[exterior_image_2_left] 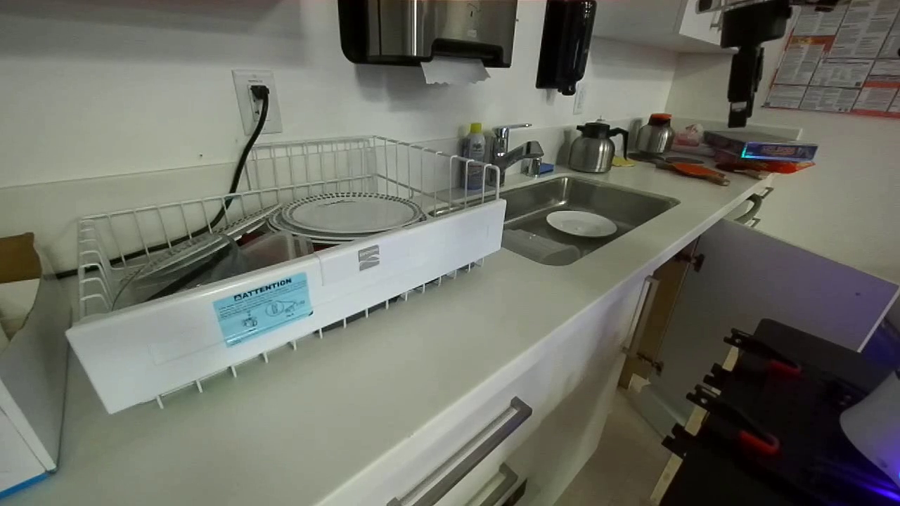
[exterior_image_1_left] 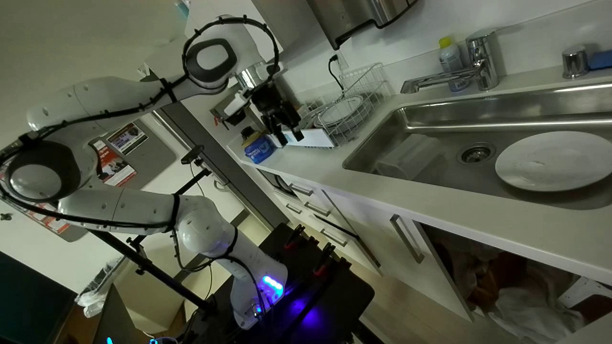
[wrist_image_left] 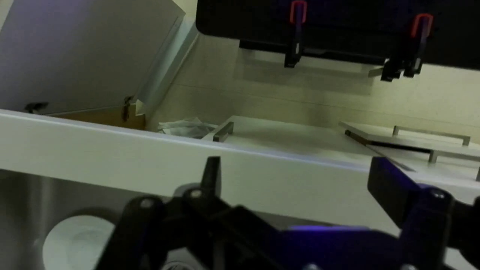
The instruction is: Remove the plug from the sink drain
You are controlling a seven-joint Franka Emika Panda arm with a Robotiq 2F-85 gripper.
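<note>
Judge the step in hand to be the approach, with no grip taken yet. Near first: carry the gripper, high above the counter, across to the sink, with fingers well apart and nothing between. Farther in, aim for the drain, between the tub on the left and the plate on the right in an exterior view. Take the metal piece inside for the plug, with no telling how firmly seated. Come straight down, narrow the gap to spare tub and plate, close gently, then lift straight. Keep clear of the tap on the far side.

Trust the wrist view for the finger gap; expect there only a seeming cut-off bit of the drain beside the gripper. For the whole drain, use an exterior view. Farthest, in an exterior view, find the kettle beyond the sink, absent from the wrist view, but no drain to be made out.
</note>
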